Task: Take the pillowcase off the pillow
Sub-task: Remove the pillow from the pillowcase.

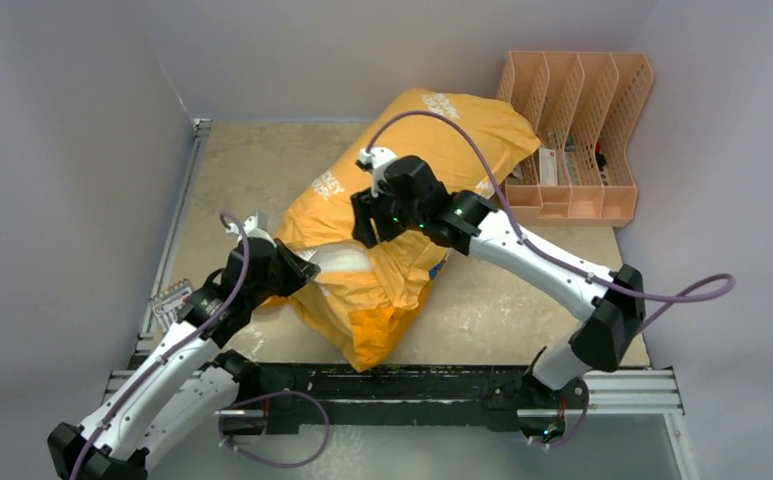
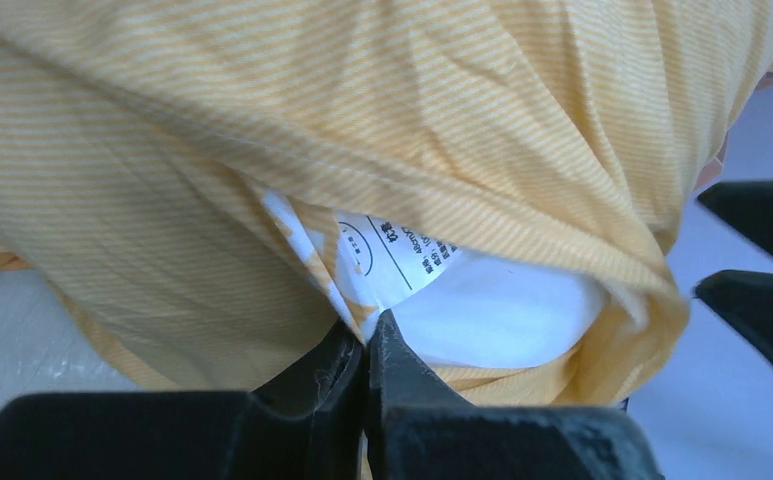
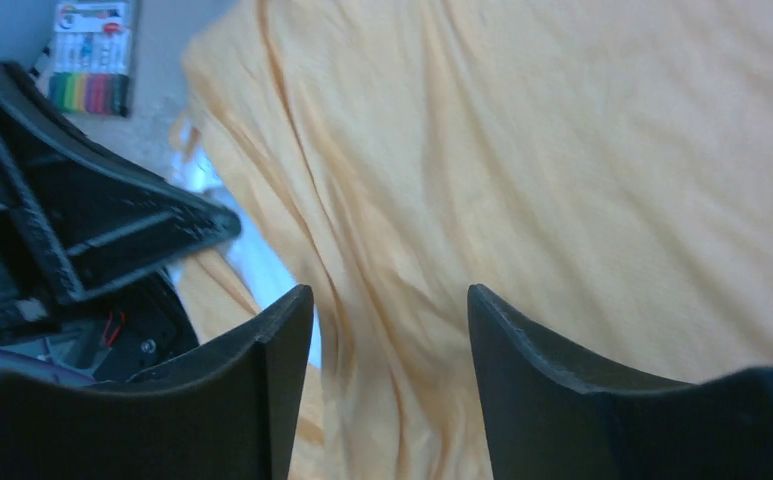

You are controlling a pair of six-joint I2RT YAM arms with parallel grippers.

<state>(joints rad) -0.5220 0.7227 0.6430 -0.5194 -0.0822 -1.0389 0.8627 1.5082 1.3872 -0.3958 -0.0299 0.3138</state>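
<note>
Pillowcase point(image 1: 462, 130), soft, light and likely to bunch, lies mid-table with the pillow point(image 2: 502, 320) showing at its near-left opening, whose hem looks the best hold; left gripper point(image 2: 367, 335) jaws pressed together there, catch unclear; right gripper point(image 3: 390, 300) jaws spread above it.

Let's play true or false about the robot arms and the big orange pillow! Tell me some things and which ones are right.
1. The pillowcase is orange-yellow. True.
2. The pillow is all the way out. False: only a bit of white shows at the pillowcase's opening.
3. The right gripper is open over the orange fabric. True.
4. The left gripper is wide open. False: its fingers are shut together at the opening.
5. The peach desk organiser is by the left arm. False: it stands at the far right corner.
</note>
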